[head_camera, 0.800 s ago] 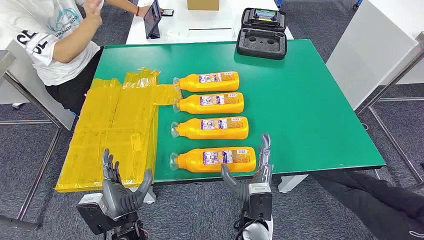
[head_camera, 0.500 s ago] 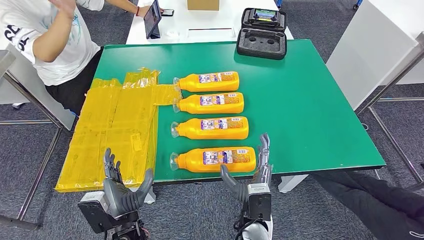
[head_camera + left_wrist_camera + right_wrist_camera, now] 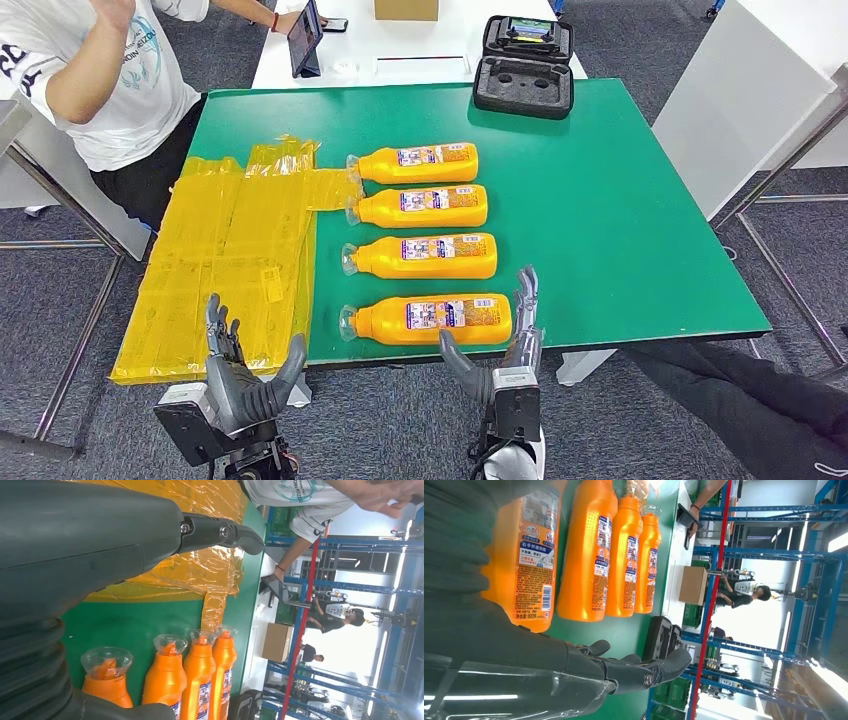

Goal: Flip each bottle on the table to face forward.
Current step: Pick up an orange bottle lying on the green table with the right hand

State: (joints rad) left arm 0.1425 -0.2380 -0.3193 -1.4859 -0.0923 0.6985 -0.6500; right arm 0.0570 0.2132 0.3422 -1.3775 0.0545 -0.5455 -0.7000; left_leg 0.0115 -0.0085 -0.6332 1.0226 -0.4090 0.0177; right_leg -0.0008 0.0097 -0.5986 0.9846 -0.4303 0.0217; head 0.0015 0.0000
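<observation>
Several orange bottles lie on their sides in a column on the green table (image 3: pixel 620 200), clear caps toward the left. The nearest bottle (image 3: pixel 430 319) (image 3: pixel 526 555) rests by the front edge; beyond it lie a second (image 3: pixel 425 256), a third (image 3: pixel 420 206) and the farthest (image 3: pixel 415 164). My right hand (image 3: pixel 510 345) (image 3: pixel 624 672) is open just off the base of the nearest bottle, fingers stretched over the table edge, not touching it. My left hand (image 3: pixel 240 375) (image 3: pixel 150 535) is open at the front edge, fingers above the yellow sheet, holding nothing.
Crinkled yellow plastic sheets (image 3: pixel 230 260) cover the table's left part and hang over the front edge. A black foam case (image 3: pixel 524 70) stands at the back. A person (image 3: pixel 95 70) sits at the back left. A white table (image 3: pixel 400 45) stands behind.
Both hands stay almost still. The person at the back left has shifted.
</observation>
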